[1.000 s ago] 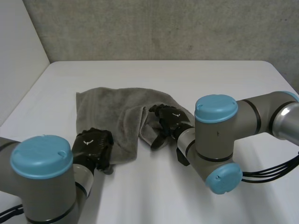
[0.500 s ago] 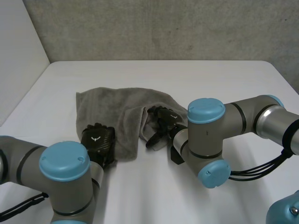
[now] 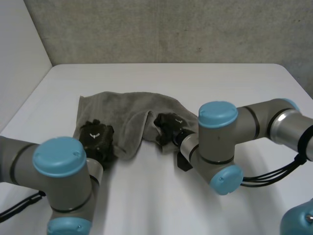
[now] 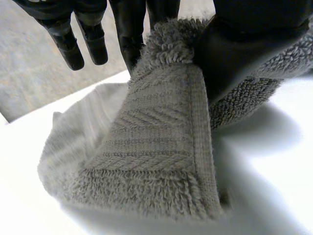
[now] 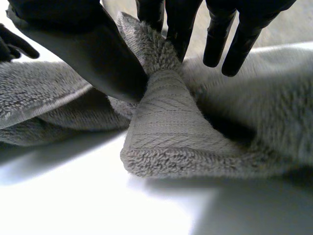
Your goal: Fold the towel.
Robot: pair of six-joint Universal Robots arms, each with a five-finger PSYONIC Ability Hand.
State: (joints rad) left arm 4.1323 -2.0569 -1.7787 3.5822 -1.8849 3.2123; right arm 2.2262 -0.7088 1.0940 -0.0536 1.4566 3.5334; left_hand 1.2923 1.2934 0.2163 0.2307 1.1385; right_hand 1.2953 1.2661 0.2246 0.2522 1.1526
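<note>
A grey towel (image 3: 122, 108) lies crumpled on the white table (image 3: 225, 83), left of centre. My left hand (image 3: 96, 138) is at the towel's near left corner. In the left wrist view its thumb (image 4: 244, 44) pinches the towel's hemmed corner (image 4: 156, 161) against the fingers, and the corner hangs below the hand. My right hand (image 3: 168, 126) is at the near right corner. In the right wrist view its thumb (image 5: 88, 49) and fingers pinch a fold of the towel's edge (image 5: 166, 127) just above the table.
A grey concrete wall (image 3: 161, 29) runs behind the table's far edge. A pale wall (image 3: 19, 54) stands at the left. Bare white table surface stretches to the right of the towel and along the near side.
Both hands have gone from relaxed fingers to pinching the towel's near corners. The left hand moved farther onto the towel, and the near edge has bunched up slightly.
</note>
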